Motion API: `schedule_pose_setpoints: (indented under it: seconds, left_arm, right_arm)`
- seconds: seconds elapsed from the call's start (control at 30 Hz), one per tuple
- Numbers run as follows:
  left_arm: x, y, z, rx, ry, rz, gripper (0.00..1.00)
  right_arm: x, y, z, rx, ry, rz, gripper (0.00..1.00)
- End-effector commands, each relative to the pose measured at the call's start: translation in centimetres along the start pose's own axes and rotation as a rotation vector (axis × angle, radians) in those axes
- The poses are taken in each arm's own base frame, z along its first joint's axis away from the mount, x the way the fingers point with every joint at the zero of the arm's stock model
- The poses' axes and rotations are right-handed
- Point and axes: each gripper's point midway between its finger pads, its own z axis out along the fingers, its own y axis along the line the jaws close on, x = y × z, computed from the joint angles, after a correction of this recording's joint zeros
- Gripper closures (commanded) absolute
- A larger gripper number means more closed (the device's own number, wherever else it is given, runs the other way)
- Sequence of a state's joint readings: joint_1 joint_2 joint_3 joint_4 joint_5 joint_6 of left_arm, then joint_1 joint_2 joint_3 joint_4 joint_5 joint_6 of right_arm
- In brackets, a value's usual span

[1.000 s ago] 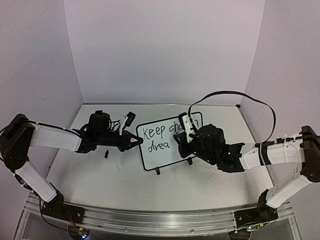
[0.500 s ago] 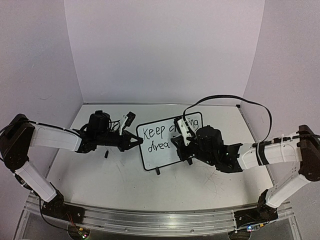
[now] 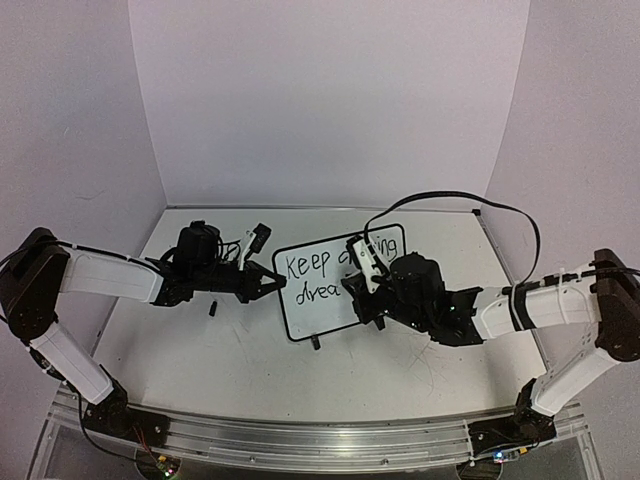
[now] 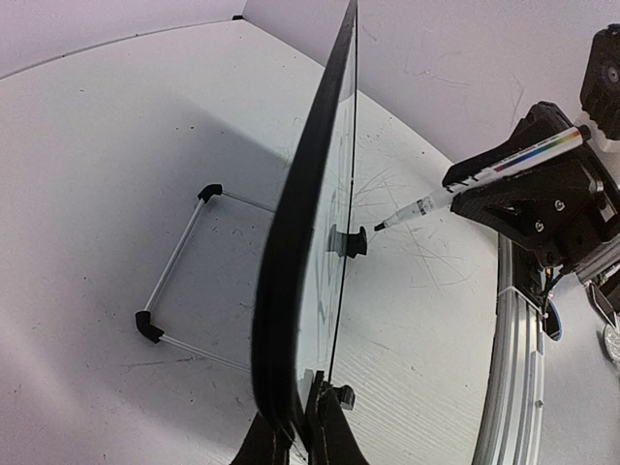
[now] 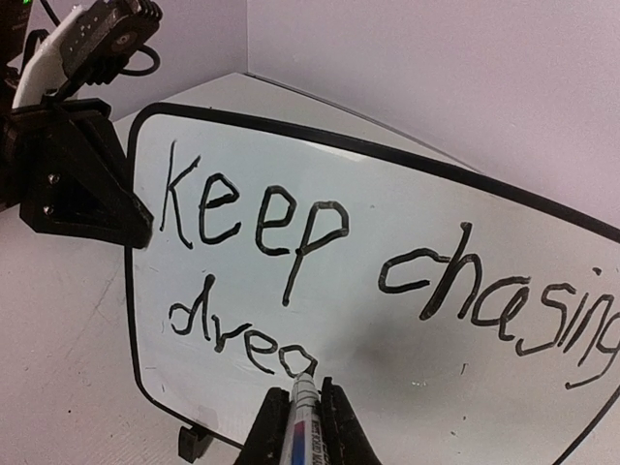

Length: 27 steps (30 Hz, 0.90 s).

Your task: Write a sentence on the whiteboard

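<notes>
The left arm [image 3: 110, 275] and right arm [image 3: 555, 303] wear smooth white shells on their long links, joined by bulky, rounded black joint housings. A thin black cable [image 3: 450, 197] arcs over the right arm. The left pincer [image 5: 136, 218] is matte black, blocky and angular, with small silver screw heads; a black camera housing [image 5: 82, 34] on a white bracket sits above it. The right pincer [image 4: 470, 189] has similar black plates and screws. Black bases [image 3: 105, 410] meet a ribbed aluminium rail [image 3: 300, 440].

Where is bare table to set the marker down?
Free: table in front of the whiteboard toward the arm bases, and the far right corner beside the wall. Crowded: around the board, where left gripper and right gripper sit.
</notes>
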<state>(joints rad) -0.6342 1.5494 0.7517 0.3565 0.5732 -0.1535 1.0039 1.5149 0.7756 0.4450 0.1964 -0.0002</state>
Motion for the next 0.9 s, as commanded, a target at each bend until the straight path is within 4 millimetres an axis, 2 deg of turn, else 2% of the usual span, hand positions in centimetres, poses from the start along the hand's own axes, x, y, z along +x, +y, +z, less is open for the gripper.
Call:
schedule_pose_setpoints:
  seconds: [0.0, 0.1, 0.27, 0.87]
  left_arm:
    - [-0.2, 3.8, -0.7, -0.196, 0.003, 0.062, 1.00]
    - [0.0, 3.8, -0.7, -0.195, 0.008, 0.058, 1.00]
    - [0.0, 3.8, -0.7, -0.197, 0.008, 0.058, 1.00]
    - [0.0, 3.8, -0.6, -0.192, 0.010, 0.060, 1.00]
  right_arm:
    - [-2.1, 0.0, 0.3, 0.007, -0.046, -0.009, 1.00]
    - [-2.2, 0.4, 0.3, -0.010, -0.051, -0.017, 1.00]
    - [-2.3, -1.0, 0.0, 0.062, -0.068, 0.001, 1.00]
    - [-2.3, -1.0, 1.2, 0.084, -0.065, 0.014, 1.00]
